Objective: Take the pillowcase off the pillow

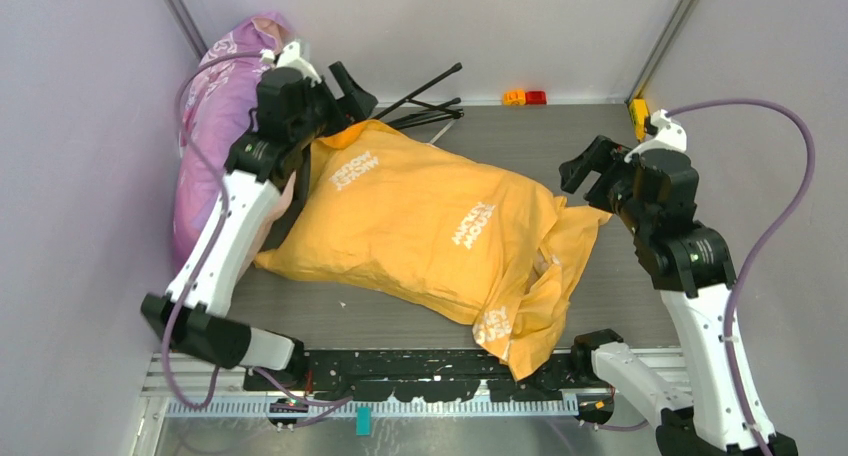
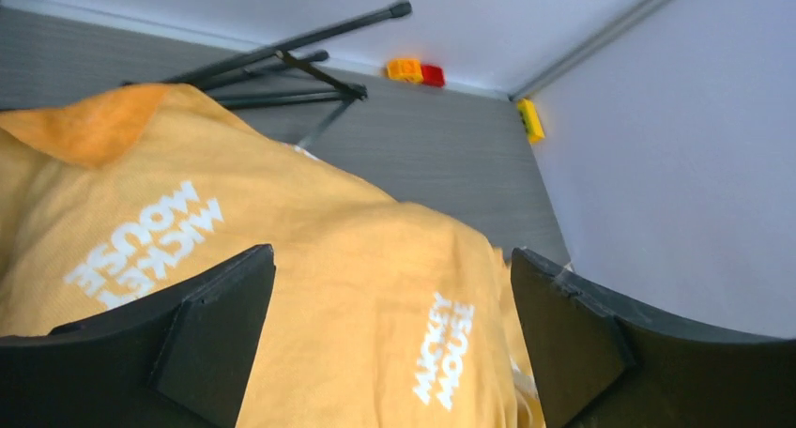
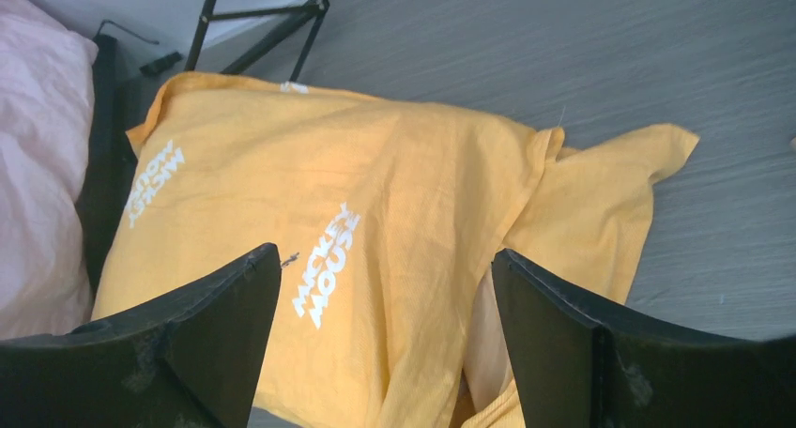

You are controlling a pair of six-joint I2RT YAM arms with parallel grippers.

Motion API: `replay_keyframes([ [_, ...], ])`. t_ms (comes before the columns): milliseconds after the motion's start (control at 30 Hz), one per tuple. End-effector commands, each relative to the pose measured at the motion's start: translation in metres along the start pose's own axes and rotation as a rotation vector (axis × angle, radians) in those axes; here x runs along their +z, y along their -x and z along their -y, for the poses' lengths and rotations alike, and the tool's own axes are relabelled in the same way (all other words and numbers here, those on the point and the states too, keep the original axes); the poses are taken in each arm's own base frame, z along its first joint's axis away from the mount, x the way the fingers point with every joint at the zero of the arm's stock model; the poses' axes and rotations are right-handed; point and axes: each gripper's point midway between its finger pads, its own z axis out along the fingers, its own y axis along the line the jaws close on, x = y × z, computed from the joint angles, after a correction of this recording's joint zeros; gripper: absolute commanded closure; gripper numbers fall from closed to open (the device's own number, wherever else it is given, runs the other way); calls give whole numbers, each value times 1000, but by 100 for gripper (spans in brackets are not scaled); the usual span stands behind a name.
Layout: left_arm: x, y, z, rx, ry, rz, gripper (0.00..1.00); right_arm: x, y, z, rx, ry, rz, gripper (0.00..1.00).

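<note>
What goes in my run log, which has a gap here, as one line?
left gripper: open, empty | right gripper: open, empty | pillowcase: on table, bulging, not yet off

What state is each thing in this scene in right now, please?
Bright orange fabric pillowcase: on the pillow, open end slack and crumpled.
Cream-white pillow: inside the case, only a pale sliver showing.
Left end effector: open, empty, over the pillowcase.
Right end effector: open, empty.
Pink-purple floral pillow: propped against the grey wall.
Black folding stand: legs partly spread, lying on its side.
</note>
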Motion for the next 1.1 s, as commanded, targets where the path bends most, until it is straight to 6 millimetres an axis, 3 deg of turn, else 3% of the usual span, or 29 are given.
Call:
replay_keyframes([
  [0,-21,-34,6,37,-158,-10,0,10,-41,3,49,30,-100,14],
  [133,-23,-76,-10,-26,-213,-12,4,17,-86,27,107,-39,-168,20],
  [200,-20,-105,-6,-35,-267,-119,12,22,-107,40,163,-88,-188,25],
  [300,-20,-140,1,31,-255,-243,14,31,-133,46,252,-95,-215,26],
  [400,-30,-163,17,153,-263,-287,14,41,-157,25,325,43,-280,18],
  [500,-41,-180,27,219,-284,-331,15,49,-175,2,421,166,-351,17],
  [700,-56,-198,15,247,-246,-419,16,68,-196,-6,474,187,-450,25],
  [767,-61,-200,10,259,-234,-428,16,73,-198,-8,471,189,-467,34],
  [900,-69,-200,6,264,-224,-436,16,75,-191,-18,456,218,-485,77],
  [1000,-71,-205,16,244,-268,-459,19,76,-178,-29,446,268,-471,96],
  [1067,-71,-213,34,240,-326,-487,22,77,-170,-42,443,323,-472,100],
])
